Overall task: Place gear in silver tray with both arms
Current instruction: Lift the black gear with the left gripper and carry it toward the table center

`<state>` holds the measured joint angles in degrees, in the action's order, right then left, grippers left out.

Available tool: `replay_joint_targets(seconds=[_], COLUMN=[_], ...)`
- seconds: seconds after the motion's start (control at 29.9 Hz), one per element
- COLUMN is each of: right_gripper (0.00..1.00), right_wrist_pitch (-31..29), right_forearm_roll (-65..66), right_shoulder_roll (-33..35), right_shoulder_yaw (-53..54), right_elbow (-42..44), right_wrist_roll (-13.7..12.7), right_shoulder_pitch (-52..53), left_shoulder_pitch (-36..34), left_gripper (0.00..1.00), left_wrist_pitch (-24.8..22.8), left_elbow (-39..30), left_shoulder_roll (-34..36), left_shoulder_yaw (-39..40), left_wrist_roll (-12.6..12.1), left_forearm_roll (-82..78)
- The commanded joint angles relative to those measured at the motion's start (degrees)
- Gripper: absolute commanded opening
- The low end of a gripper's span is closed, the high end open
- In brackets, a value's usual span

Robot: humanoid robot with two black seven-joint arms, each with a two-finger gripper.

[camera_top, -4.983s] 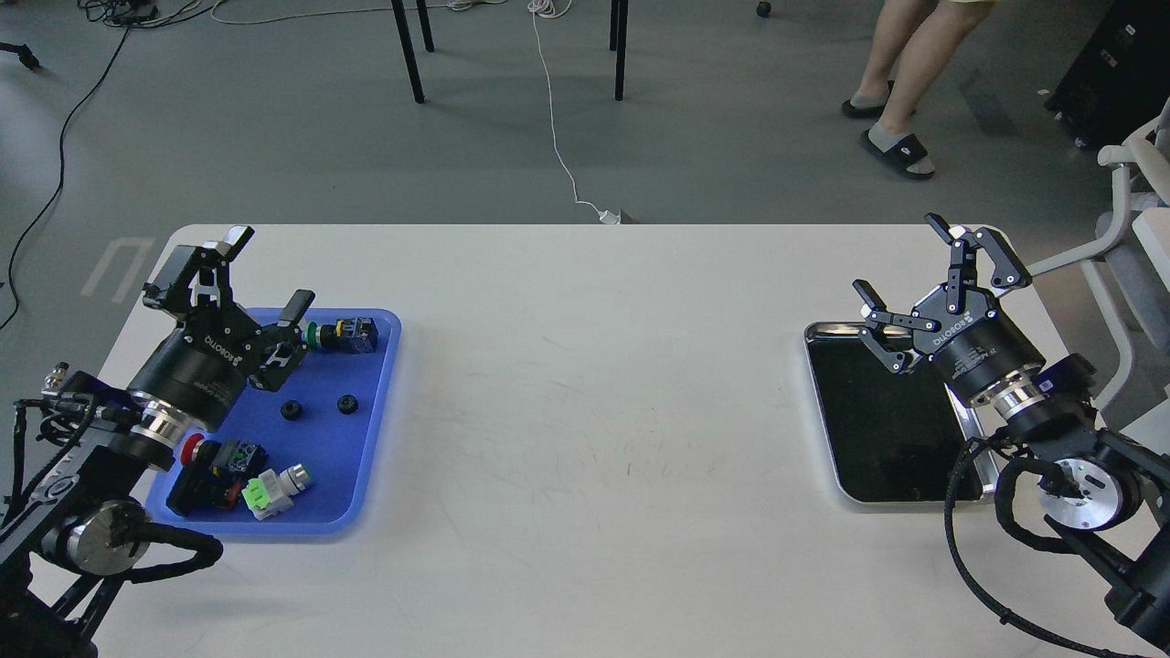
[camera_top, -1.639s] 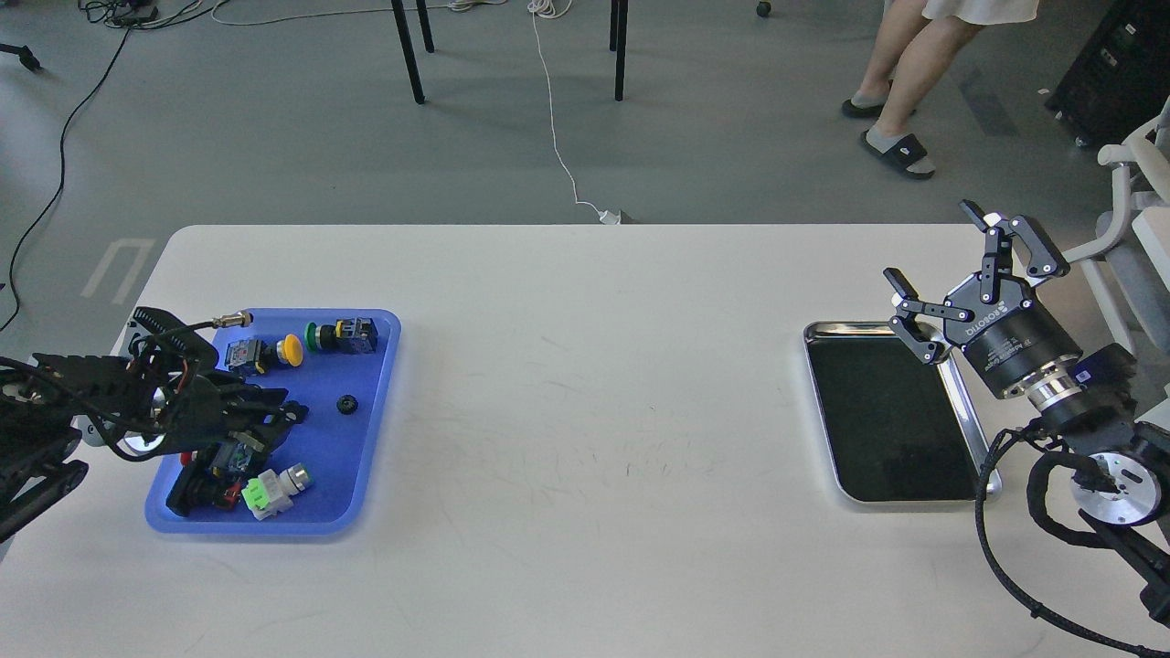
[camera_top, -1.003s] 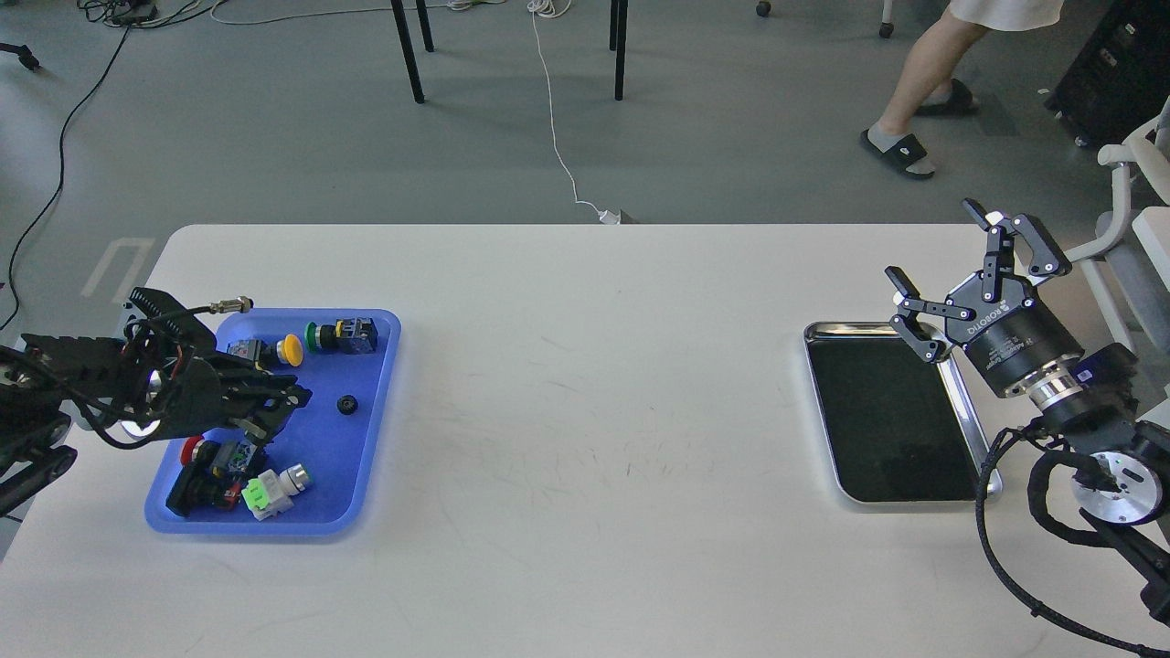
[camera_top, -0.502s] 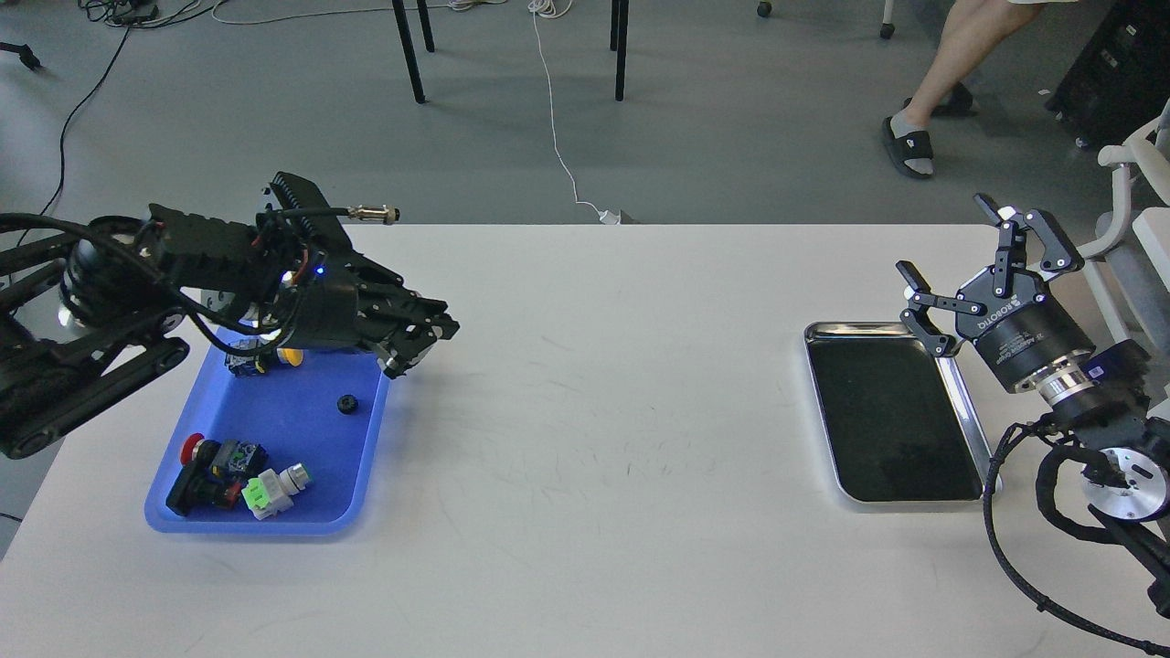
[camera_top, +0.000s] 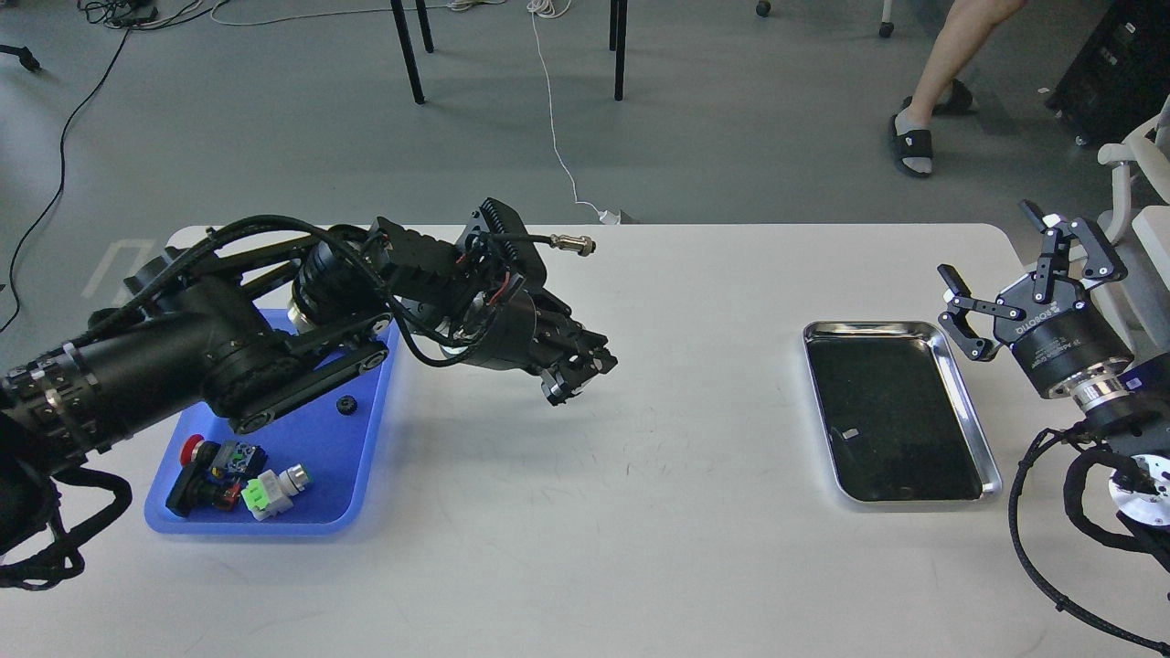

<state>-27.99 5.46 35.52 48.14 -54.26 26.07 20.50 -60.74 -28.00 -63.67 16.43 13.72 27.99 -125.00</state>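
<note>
My left arm reaches from the left over the blue tray to the table's middle. My left gripper [camera_top: 574, 373] points down and right, fingers drawn together on a small black gear that barely shows between them. It hangs a little above the table, well left of the silver tray [camera_top: 971, 402]. The tray lies at the right with a dark mirror-like bottom and nothing in it. My right gripper [camera_top: 985, 240] is open and empty, raised just beyond the tray's far right corner. A second black gear [camera_top: 345, 404] lies in the blue tray [camera_top: 302, 514].
The blue tray also holds a red push button [camera_top: 190, 448] and a green-and-white switch part [camera_top: 270, 489] at its near end. A person's leg [camera_top: 919, 110] stands on the floor beyond the table. A white chair [camera_top: 1138, 174] is at the far right.
</note>
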Motion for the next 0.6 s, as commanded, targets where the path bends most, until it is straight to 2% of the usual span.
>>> replay_joint_targets(seconds=[0.0, 0.3, 0.57], right_gripper=[0.99, 0.99, 0.99], right_wrist_pitch=[0.0, 0.0, 0.0], right_forearm_roll=[0.0, 0.0, 0.1], right_shoulder_roll=[0.0, 0.0, 0.0], right_shoulder_yaw=[0.1, 0.1, 0.1], right_elbow=[0.0, 0.6, 0.6], right_wrist_roll=[0.0, 0.0, 0.0], right_shoulder_pitch=[-0.1, -0.5, -0.9], left_shoulder_pitch=[-2.7, -4.0, -4.0], left_gripper=[0.23, 0.23, 0.23], left_wrist_pitch=[0.0, 0.0, 0.0], left_elbow=[2.8, 10.3, 14.1], left_shoulder_roll=[-2.9, -10.4, -14.6], left_shoulder_yaw=[-5.4, -8.4, -10.3], left_wrist_roll=[0.0, 0.0, 0.0], left_forearm_roll=[0.0, 0.0, 0.0])
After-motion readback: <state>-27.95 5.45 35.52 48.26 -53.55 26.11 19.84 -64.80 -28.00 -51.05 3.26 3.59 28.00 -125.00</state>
